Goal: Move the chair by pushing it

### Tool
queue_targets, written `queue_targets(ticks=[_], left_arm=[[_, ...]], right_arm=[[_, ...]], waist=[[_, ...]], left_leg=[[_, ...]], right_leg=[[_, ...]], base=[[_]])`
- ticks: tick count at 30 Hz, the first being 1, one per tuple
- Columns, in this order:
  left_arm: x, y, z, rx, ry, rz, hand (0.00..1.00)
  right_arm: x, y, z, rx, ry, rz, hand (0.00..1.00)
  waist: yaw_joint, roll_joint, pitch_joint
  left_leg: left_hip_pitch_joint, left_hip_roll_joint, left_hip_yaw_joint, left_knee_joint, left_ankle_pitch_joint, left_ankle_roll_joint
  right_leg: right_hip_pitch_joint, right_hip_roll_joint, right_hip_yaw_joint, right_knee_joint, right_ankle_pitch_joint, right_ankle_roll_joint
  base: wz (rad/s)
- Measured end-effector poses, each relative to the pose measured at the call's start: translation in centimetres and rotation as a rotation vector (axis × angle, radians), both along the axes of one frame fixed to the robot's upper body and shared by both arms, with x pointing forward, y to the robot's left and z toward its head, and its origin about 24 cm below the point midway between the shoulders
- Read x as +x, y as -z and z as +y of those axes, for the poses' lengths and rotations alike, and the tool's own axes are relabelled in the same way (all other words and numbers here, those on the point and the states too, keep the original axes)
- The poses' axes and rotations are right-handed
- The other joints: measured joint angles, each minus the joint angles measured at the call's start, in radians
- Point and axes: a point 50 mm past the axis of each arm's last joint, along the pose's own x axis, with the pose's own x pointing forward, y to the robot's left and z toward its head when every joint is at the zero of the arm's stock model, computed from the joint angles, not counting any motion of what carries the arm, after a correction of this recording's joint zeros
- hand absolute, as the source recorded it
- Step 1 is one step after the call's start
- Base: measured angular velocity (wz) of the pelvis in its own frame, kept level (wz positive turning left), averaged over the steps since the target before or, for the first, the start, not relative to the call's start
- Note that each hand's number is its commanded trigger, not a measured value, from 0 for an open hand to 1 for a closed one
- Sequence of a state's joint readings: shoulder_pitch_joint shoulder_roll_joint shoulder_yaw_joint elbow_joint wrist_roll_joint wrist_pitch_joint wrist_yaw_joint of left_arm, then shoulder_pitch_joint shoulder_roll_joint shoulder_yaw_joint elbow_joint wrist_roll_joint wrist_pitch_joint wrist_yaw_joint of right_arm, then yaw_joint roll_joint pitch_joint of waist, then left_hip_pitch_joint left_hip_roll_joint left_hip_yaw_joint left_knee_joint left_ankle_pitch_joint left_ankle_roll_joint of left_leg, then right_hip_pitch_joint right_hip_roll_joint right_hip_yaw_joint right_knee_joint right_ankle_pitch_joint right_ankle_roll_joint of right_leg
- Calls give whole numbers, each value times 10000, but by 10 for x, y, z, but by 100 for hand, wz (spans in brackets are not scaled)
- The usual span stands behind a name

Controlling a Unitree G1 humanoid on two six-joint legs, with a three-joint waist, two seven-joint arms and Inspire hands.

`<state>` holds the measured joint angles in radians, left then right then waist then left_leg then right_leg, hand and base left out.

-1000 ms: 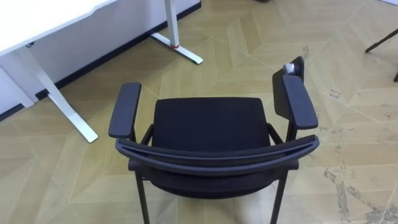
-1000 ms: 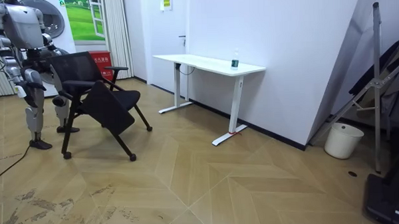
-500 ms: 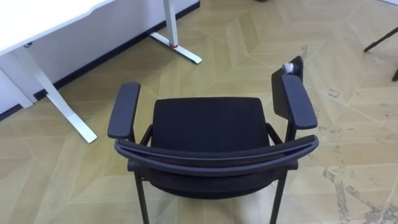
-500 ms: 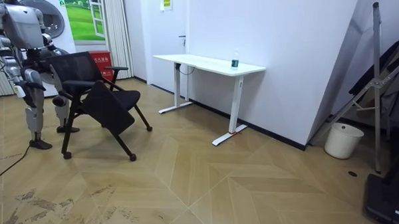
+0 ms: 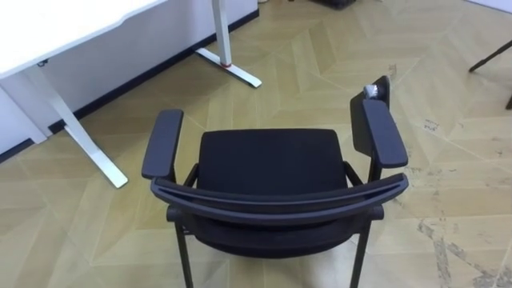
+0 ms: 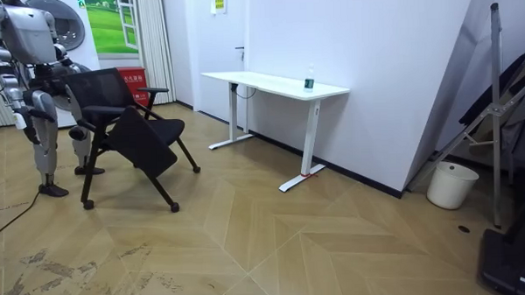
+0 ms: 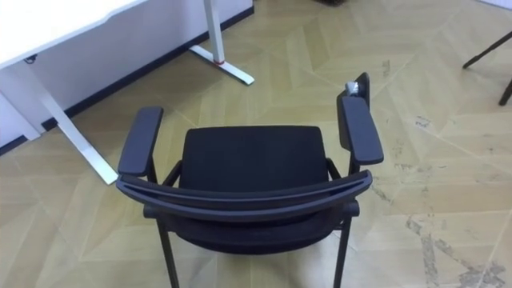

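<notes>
I look straight down on a black armchair (image 5: 268,164) from behind its curved backrest (image 5: 280,200). It stands on the herringbone wood floor (image 5: 448,104), its seat facing away from the robot. A white counter (image 5: 48,32) on white legs stands ahead to the left, apart from the chair. In the room view the robot stands just behind the chair. I cannot tell the state of the left hand or the right hand.
</notes>
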<state>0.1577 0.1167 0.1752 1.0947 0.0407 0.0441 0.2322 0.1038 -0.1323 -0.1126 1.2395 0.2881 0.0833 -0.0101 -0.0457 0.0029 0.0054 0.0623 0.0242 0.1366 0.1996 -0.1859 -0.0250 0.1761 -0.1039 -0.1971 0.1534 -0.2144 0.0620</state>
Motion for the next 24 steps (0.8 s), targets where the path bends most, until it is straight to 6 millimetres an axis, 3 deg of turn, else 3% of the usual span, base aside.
queue_targets(ticks=[4,9,15,19,21,24], left_arm=[[26,-13,16,1353,566,-845,0],[75,-40,28,3382,1658,-2515,0],[105,-62,31,4418,2199,-3720,0],[136,-99,32,5640,2999,-5426,0],[148,-118,33,6554,3637,-6078,0],[157,-129,24,6977,4391,-6560,0]], right_arm=[[-2,-1,-2,-97,-11,-26,0],[1,-1,-5,-161,2,-180,0],[-1,-4,-15,-347,21,-150,0],[3,-4,-15,-381,-252,-198,0],[5,-5,-15,-446,-426,-305,0],[3,-4,-15,-465,-297,-306,0]], waist=[[-73,101,-1],[-79,285,-22],[-86,610,-72],[-8,537,-37],[-60,500,-81],[-135,491,-85]], left_leg=[[-10,-3,-7,-17,1,0],[19,-6,12,-36,1,0],[22,-6,-2,-37,2,-2],[-16,-11,-32,-20,3,-1],[5,-15,-22,-19,3,-1],[3,-14,-21,-9,3,0]], right_leg=[[-2,3,-20,-5,0,0],[-14,1,23,-10,1,-1],[-25,1,35,-24,1,-2],[-40,-1,17,-30,0,-1],[-25,-2,25,-27,1,0],[-21,0,30,-23,1,-1]], base=[[1],[0],[0],[0],[0],[0]])
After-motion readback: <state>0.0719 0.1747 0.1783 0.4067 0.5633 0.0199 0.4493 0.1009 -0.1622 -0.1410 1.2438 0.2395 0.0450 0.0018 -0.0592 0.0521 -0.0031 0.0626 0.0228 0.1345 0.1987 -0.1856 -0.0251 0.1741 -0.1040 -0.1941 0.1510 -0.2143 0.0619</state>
